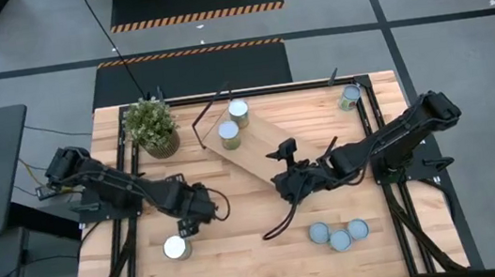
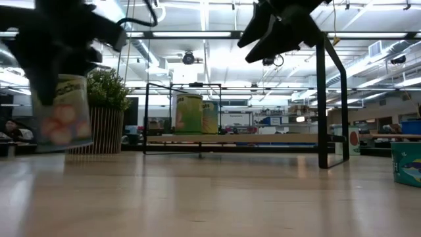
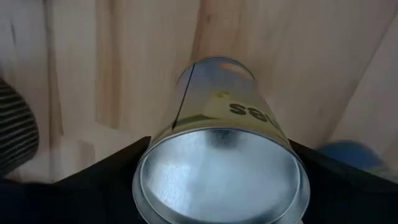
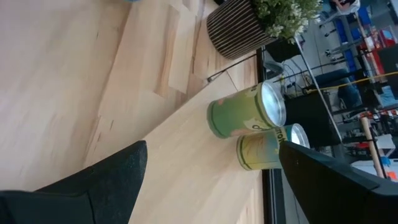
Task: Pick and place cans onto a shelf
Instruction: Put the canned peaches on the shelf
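Note:
My left gripper (image 1: 186, 229) is shut on a can (image 1: 178, 247) with a silvery top and a greenish label, over the table's near left part. The can also shows in the low view (image 2: 64, 115) and the left wrist view (image 3: 221, 168). My right gripper (image 1: 285, 164) is open and empty above the light-wood shelf (image 1: 273, 150), which lies slantwise mid-table. Two cans (image 1: 239, 112) (image 1: 229, 134) stand upright on the shelf's far end and show in the right wrist view (image 4: 245, 118) (image 4: 267, 148). My left gripper pinches the can between its two fingers, on opposite sides of its wall just below the top rim (image 3: 163, 140). The fingers (image 3: 118, 165) come from above, pointing down. The can hangs nearly upright, top up, its base (image 2: 66, 146) clear of the table.
A potted plant (image 1: 151, 127) stands at the far left beside the shelf's end. One can (image 1: 349, 98) stands at the far right corner. Three cans (image 1: 340, 235) stand together near the front right. The shelf's black frame legs (image 2: 322, 105) stick up at both ends.

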Motion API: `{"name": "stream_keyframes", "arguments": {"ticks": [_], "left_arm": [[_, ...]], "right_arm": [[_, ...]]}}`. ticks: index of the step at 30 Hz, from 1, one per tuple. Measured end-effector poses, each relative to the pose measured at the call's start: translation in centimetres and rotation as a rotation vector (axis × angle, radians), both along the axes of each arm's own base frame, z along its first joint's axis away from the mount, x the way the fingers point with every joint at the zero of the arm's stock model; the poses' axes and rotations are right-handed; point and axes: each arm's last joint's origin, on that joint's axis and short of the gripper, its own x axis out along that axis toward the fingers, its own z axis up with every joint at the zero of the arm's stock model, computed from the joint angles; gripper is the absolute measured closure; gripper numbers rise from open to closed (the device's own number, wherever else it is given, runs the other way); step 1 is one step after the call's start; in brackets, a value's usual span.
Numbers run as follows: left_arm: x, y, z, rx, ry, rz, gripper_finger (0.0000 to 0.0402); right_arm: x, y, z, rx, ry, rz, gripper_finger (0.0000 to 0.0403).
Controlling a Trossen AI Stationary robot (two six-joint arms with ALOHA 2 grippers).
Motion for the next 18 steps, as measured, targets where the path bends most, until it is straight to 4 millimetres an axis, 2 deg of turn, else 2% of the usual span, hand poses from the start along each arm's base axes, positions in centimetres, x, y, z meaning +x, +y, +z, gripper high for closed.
{"name": "stream_keyframes", "arguments": {"ticks": [9, 18], "left_arm": [[3.9, 2.3, 2.0, -0.070, -0.267, 0.046, 0.0071], [7.1, 5.9, 5.1, -0.087, -0.523, 0.113, 0.0072]], "right_arm": [[-2.5, -1.6, 2.2, 0.141, 0.007, 0.036, 0.0030], [-6.7, -4.2, 3.7, 0.217, -0.134, 0.062, 0.0030]]}}
